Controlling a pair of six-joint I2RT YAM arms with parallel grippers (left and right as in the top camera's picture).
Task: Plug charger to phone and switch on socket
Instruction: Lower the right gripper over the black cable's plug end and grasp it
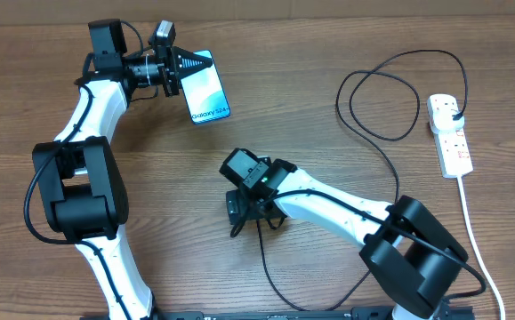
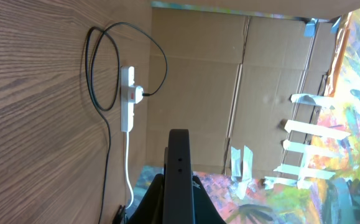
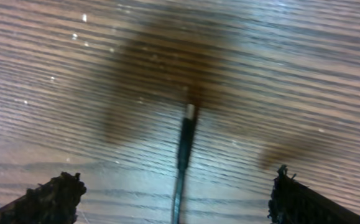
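One phone (image 1: pixel 209 94), one charger (image 3: pixel 184 142), one socket (image 1: pixel 450 135) — plus two claws: left claw (image 1: pixel 205 64), right claw (image 3: pixel 178 195).

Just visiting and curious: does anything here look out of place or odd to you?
Only mildly. The phone, screen lit, is pinched at one end by the left end effector, and the charger's plug tip lies loose on the table between the open fingers of the right end effector. Nothing looks spilled or damaged.
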